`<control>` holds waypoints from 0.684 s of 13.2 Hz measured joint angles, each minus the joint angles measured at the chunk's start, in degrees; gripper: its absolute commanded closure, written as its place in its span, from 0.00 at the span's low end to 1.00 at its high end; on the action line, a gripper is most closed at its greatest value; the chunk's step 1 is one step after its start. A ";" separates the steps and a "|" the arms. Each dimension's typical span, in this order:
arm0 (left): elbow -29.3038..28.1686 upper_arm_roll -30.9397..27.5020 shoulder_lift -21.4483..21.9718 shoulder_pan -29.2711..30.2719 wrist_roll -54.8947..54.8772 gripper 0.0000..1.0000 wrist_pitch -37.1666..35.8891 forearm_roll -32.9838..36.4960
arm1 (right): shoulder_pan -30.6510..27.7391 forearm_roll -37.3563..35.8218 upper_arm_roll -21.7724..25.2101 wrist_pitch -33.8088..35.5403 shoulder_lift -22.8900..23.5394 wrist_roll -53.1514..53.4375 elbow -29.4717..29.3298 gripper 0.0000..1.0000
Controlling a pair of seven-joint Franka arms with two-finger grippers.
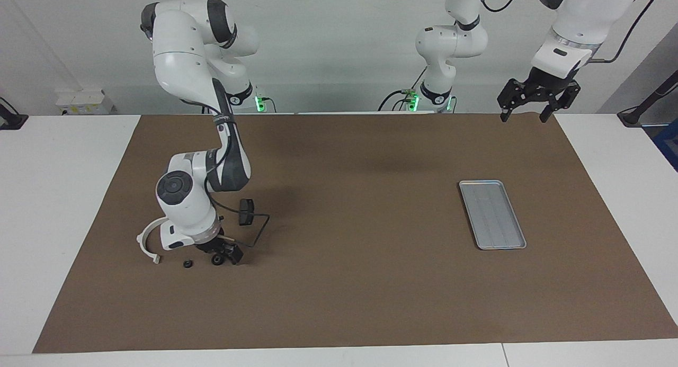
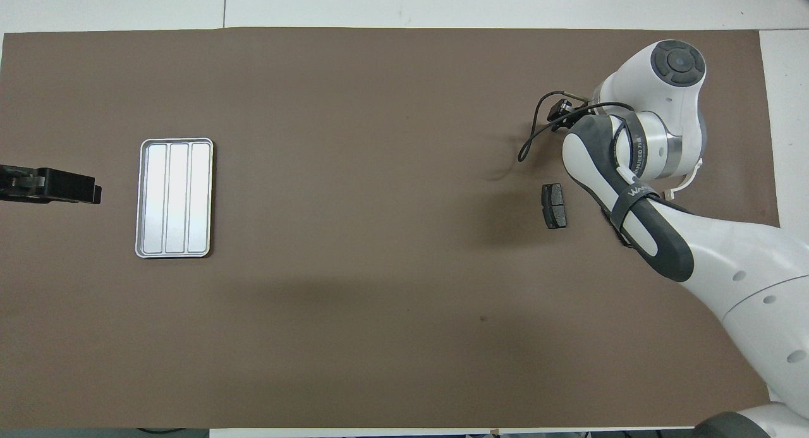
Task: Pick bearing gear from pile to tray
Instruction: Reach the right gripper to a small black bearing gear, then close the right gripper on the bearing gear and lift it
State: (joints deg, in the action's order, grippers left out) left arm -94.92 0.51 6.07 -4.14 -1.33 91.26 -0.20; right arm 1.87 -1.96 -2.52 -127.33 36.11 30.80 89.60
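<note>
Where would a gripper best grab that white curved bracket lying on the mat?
Probably mid-arc on the white curved bracket, coming straight down from above: it lies flat, and its thin band lets one finger go inside the curve and one outside.

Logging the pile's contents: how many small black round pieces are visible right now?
2. One lies on the mat beside the white bracket; the other sits at the right gripper. More may be hidden under that arm.
</note>
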 measured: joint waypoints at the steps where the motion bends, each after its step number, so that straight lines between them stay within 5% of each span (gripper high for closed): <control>1: 0.00 0.01 0.00 0.00 0.00 0.00 0.00 0.00 | 0.00 0.00 0.03 0.08 0.02 0.00 -0.03 0.06; 4: 0.00 0.12 0.00 -0.01 0.00 0.00 0.00 0.00 | -0.11 0.00 0.11 0.31 0.02 0.00 -0.06 0.20; 9: 0.00 -0.11 0.03 0.03 0.06 0.00 -0.16 0.00 | -0.18 -0.01 0.17 0.37 -0.02 0.01 -0.98 0.84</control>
State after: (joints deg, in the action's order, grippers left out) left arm -94.92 0.40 6.10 -4.11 -1.27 91.10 -0.20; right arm 1.69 -1.97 -2.35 -126.96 36.09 30.81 88.62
